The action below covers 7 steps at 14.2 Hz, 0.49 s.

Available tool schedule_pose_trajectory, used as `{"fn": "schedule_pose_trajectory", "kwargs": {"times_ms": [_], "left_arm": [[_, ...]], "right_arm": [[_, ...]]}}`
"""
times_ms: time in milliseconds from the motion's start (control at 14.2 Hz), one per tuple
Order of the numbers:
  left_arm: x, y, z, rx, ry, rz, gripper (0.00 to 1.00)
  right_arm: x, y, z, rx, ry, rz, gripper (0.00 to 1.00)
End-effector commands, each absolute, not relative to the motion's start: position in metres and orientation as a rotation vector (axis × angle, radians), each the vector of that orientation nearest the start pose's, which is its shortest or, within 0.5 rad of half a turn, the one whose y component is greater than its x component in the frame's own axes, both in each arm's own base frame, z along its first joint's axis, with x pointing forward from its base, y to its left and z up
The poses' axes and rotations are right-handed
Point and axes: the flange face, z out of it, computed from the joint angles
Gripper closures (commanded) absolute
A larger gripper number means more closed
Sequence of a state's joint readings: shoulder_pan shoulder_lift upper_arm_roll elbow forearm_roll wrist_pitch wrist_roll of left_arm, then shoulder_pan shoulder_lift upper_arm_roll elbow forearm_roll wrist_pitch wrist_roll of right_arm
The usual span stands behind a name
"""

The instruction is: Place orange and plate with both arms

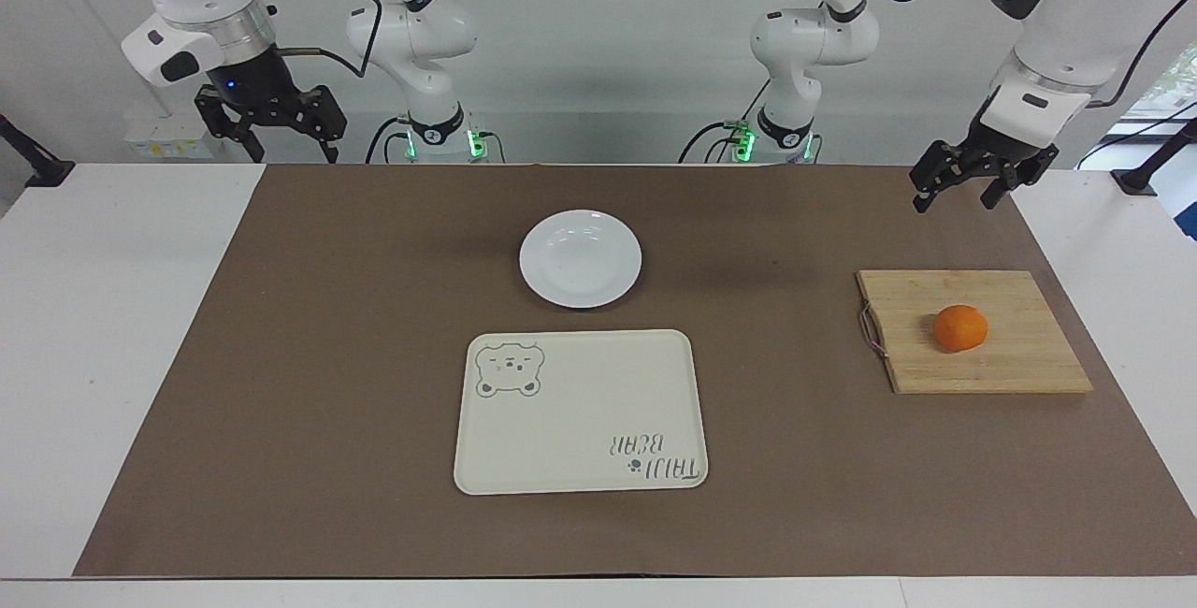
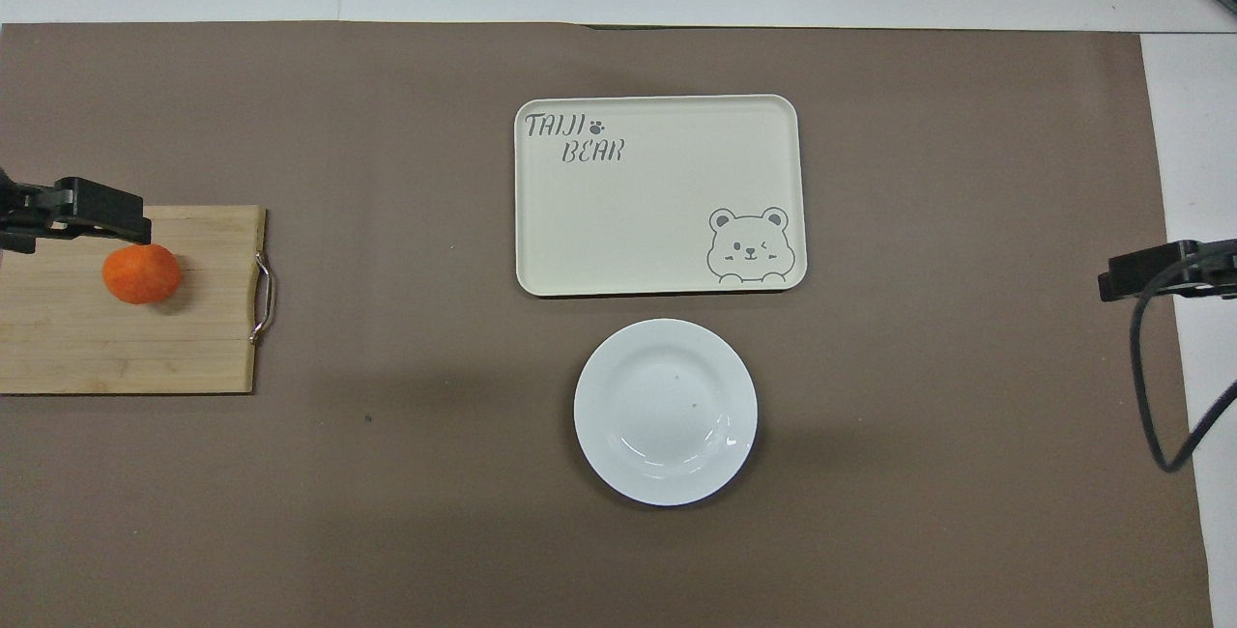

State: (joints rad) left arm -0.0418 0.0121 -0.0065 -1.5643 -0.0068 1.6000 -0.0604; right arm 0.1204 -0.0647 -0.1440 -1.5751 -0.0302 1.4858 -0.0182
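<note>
The orange [image 1: 959,327] lies on a wooden cutting board [image 1: 1019,360] at the left arm's end of the table; it also shows in the overhead view [image 2: 141,273]. The white plate [image 1: 580,258] sits empty mid-table on the brown mat, also in the overhead view [image 2: 665,412]. My left gripper [image 1: 954,200] is open and empty, raised in the air about over the board, well clear of the orange. My right gripper [image 1: 292,155] is open and empty, raised at the right arm's end, and waits.
A cream rectangular tray [image 1: 580,412] with a bear drawing and lettering lies just farther from the robots than the plate. The board [image 2: 97,357] has a metal handle on the side toward the plate. The brown mat [image 1: 281,355] covers most of the white table.
</note>
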Motion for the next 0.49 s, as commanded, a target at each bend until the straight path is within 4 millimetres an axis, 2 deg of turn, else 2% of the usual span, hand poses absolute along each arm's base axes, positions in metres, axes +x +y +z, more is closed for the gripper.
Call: {"fn": "schedule_pose_trajectory", "kwargs": {"times_ms": [0, 212, 283, 424], "left_arm": [[0.563, -0.022, 0.620, -3.135, -0.033, -0.063, 0.00], [0.565, -0.013, 0.616, -3.134, 0.031, -0.077, 0.00], [0.567, -0.001, 0.612, -3.131, 0.049, -0.093, 0.00], [0.569, 0.009, 0.604, -3.130, 0.056, -0.093, 0.00]], "right_arm": [[0.521, -0.022, 0.650, -3.154, -0.011, 0.024, 0.00], [0.521, -0.022, 0.650, -3.154, -0.011, 0.024, 0.00], [0.521, -0.022, 0.650, -3.154, -0.011, 0.024, 0.00], [0.521, -0.022, 0.650, -3.154, -0.011, 0.024, 0.00]]}}
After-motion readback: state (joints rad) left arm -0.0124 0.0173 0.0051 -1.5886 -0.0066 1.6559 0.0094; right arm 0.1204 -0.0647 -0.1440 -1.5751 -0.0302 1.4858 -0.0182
